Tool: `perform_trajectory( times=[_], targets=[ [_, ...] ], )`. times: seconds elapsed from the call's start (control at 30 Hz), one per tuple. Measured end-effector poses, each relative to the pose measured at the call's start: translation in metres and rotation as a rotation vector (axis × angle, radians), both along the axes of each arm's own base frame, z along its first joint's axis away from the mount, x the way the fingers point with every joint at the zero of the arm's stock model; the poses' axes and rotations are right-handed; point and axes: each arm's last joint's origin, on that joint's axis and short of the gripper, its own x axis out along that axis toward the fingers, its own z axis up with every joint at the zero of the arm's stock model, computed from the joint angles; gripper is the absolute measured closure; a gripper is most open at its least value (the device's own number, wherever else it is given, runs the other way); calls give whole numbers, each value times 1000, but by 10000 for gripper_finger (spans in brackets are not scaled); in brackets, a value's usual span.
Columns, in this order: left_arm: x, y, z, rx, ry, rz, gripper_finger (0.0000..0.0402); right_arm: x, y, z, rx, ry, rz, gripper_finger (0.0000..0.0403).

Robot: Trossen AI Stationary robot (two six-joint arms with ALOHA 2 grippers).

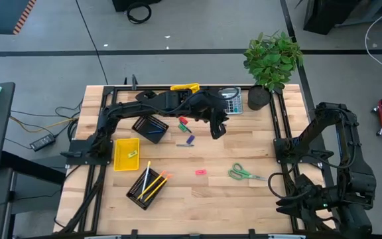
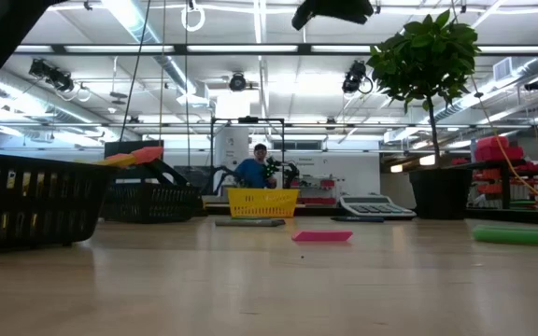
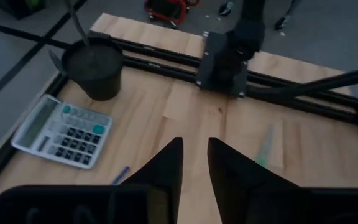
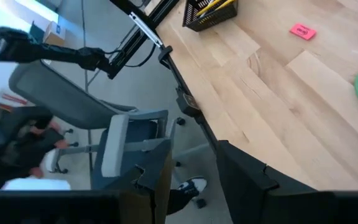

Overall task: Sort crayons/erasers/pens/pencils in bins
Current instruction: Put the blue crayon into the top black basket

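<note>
From above I see my left arm stretched across the far half of the table, its left gripper (image 1: 217,129) hanging over bare wood just right of a small scatter of loose pieces. In its wrist view the two fingers (image 3: 166,171) stand a narrow gap apart with nothing between them. Below and ahead of it lie the grey calculator (image 3: 62,132), the dark plant pot (image 3: 94,68) and a blue pen (image 3: 120,175) partly hidden by the fingers.

The loose pieces near the gripper are a green and a red eraser (image 1: 182,121) and a purple eraser (image 1: 190,140). A pink eraser (image 1: 201,172) lies alone nearer the front, with the green-handled scissors (image 1: 244,174) to its right.

Four bins sit on the left half: a black mesh bin (image 1: 150,127), a yellow bin (image 1: 126,153) with one small piece inside, a front mesh bin (image 1: 145,189) holding the yellow pencils (image 1: 152,183), and a second yellow bin (image 1: 185,87) at the far edge.

My right gripper (image 4: 191,171) waits off the front right corner, fingers apart and empty.
</note>
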Motion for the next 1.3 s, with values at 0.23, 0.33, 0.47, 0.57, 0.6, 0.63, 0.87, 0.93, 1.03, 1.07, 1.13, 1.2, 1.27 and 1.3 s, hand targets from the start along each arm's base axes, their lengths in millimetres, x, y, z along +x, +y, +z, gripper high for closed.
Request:
perform_trajectory(
  times=[0.23,0.33,0.47,0.57,0.6,0.63,0.87,0.93,1.03,1.07,1.13,1.2,1.27,1.3],
  targets=[
    [4,29,-14,-23,35,121,307,0,1,-1,20,5,-17,270],
    [10,28,-23,-69,30,179,309,0,0,-1,3,4,-10,270],
    [19,23,-35,-26,54,137,311,0,0,-2,24,30,-9,270],
    [26,21,-42,20,62,96,306,0,1,-2,29,34,-10,270],
    [25,20,-46,16,97,96,303,0,0,-2,22,34,-7,270],
    [23,20,-50,11,131,98,301,0,0,-2,11,33,-4,270],
    [1,25,-65,-60,399,43,284,3,-4,-4,-34,56,-7,270],
    [-5,33,-65,-76,441,-14,280,3,-6,-5,-60,62,-6,270],
    [-8,44,-66,-47,465,-86,275,6,-13,-7,-107,78,-44,270],
    [-8,48,-65,-34,455,-101,274,8,-17,-8,-126,86,-67,270],
    [-5,54,-65,-11,423,-148,273,14,-24,-9,-160,101,-120,270],
    [1,62,-70,12,378,-232,274,22,-31,-10,-193,115,-166,270],
    [8,71,-84,15,382,-303,273,31,-37,-10,-216,128,-200,270],
    [11,76,-93,15,390,-321,273,37,-39,-10,-222,135,-218,270]
  ],
)
